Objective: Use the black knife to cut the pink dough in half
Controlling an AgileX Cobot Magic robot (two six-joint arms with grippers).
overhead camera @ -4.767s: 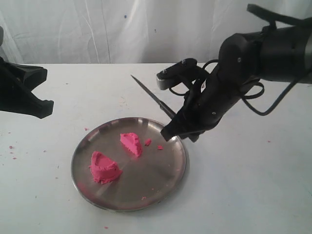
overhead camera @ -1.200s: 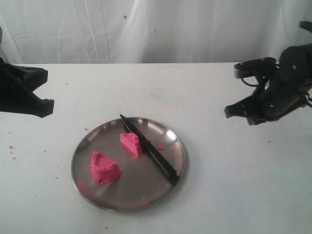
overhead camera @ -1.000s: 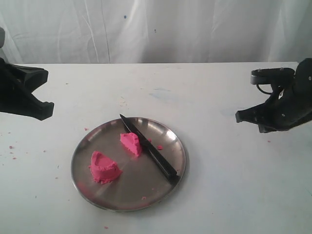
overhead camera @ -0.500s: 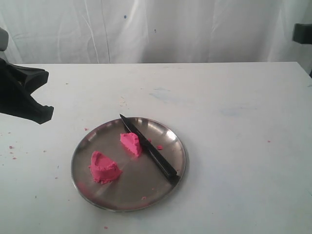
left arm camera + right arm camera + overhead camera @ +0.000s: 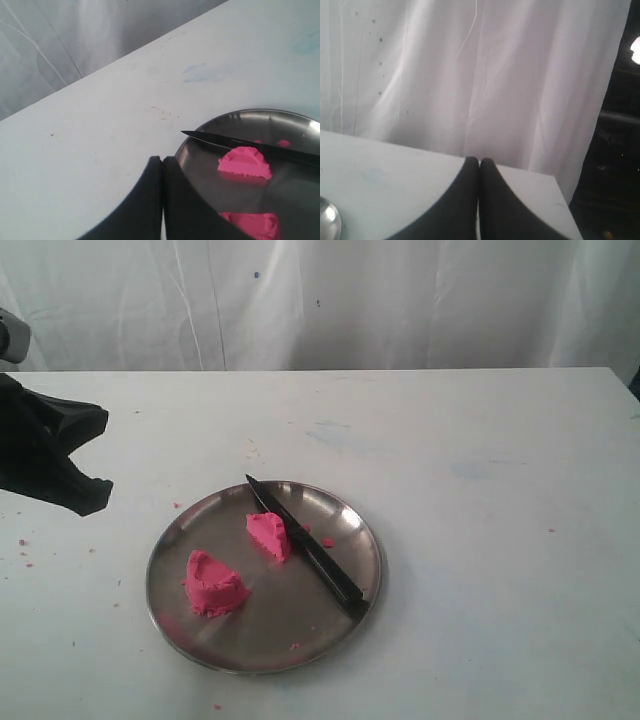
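Both pink dough halves [image 5: 213, 583] lie apart from the closed left pincer [image 5: 161, 160].

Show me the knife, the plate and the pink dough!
knife [image 5: 304, 542], exterior view, middle of its length
plate [image 5: 298, 616], exterior view, bare metal inside
pink dough [image 5: 213, 585], exterior view, top of the left half

Handle of black knife [image 5: 250, 144] beyond left wrist view's edge
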